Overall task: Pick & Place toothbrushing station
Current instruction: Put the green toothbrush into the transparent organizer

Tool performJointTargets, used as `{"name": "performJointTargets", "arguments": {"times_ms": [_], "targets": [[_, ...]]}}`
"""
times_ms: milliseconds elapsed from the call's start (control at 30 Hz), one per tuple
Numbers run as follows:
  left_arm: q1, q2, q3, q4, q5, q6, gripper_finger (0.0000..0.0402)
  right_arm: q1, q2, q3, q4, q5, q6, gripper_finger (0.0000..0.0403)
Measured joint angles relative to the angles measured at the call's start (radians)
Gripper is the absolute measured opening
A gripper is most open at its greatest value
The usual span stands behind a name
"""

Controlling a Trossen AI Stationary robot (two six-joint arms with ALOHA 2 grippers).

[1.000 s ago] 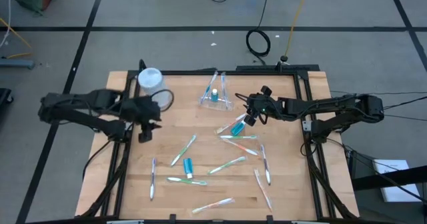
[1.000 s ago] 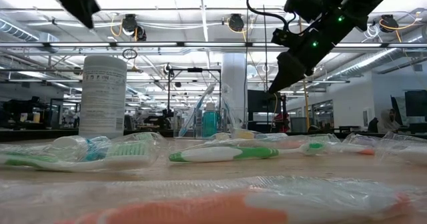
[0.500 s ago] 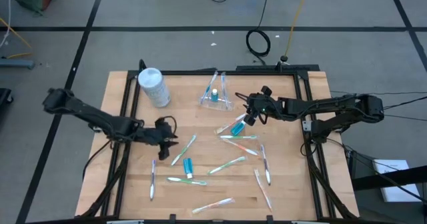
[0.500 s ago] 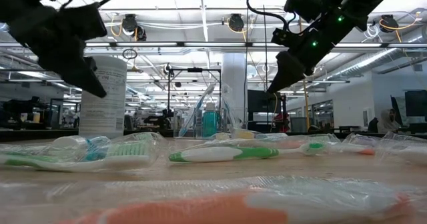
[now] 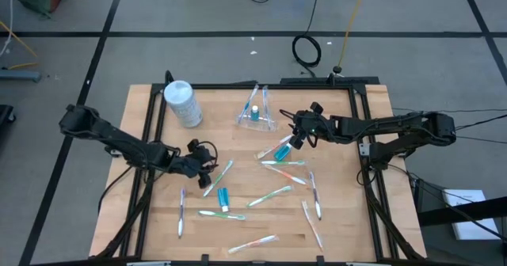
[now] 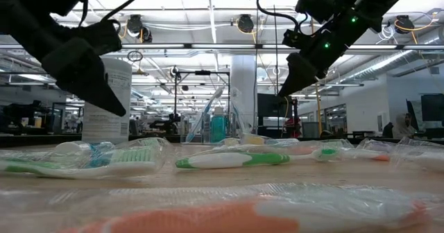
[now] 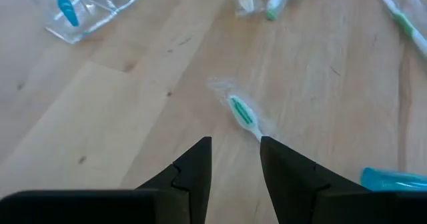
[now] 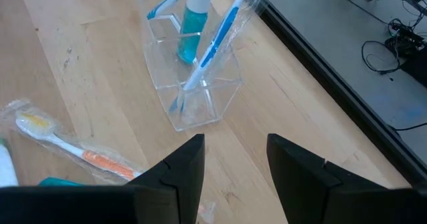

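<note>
The clear holder (image 5: 257, 115) stands at the far middle of the desk (image 5: 333, 234); in the right wrist view it already carries a blue brush (image 8: 220, 34), a small bottle (image 8: 192, 21) and one more blue-handled brush, so a small part of the job looks done. Most is left: roughly ten wrapped brushes and a blue tube (image 5: 223, 198) lie scattered over the near half of the desk, well apart from the holder.

The left tool (image 5: 207, 169) hangs low near the desk's middle-left, its fingers spread with nothing between them; its wrist view shows a green-headed brush (image 7: 243, 113) lying just beyond the tips, untouched; this looks like the next pick. The right tool (image 5: 298, 142) hovers beside the holder, fingers spread and empty; an orange brush (image 8: 67, 144) and another blue tube (image 5: 281, 151) lie just beside it.

A white canister (image 5: 181, 102) stands at the far left, apart from everything.

My judgement: early stage, with nearly all the loose pieces not yet placed.
</note>
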Motion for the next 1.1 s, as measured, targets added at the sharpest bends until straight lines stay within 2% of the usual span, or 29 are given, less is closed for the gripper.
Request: {"name": "performJointTargets", "arguments": {"times_ms": [167,367,500,600,833,1100], "targets": [[0.000,0.077,0.000,0.099,0.014,-0.001,0.0153,0.000,0.000,0.000,0.000,0.000,0.000,0.0155],[0.015,0.176,0.001,0.312,0.116,-0.098,0.0182,0.000,0.000,0.000,0.000,0.000,0.000,0.0155],[0.065,0.221,0.001,0.311,0.131,-0.209,0.0180,0.000,0.000,0.000,0.000,0.000,0.000,0.0155],[0.098,0.241,0.000,0.269,0.131,-0.238,0.0174,0.000,0.000,0.000,0.000,0.000,0.000,0.0155],[0.117,0.254,0.000,0.267,0.181,-0.179,0.0141,0.000,0.000,-0.001,0.000,0.000,0.000,0.0155],[0.134,0.253,0.000,0.268,0.180,-0.170,0.0045,0.000,0.000,-0.001,0.000,0.000,0.000,0.0155]]}}
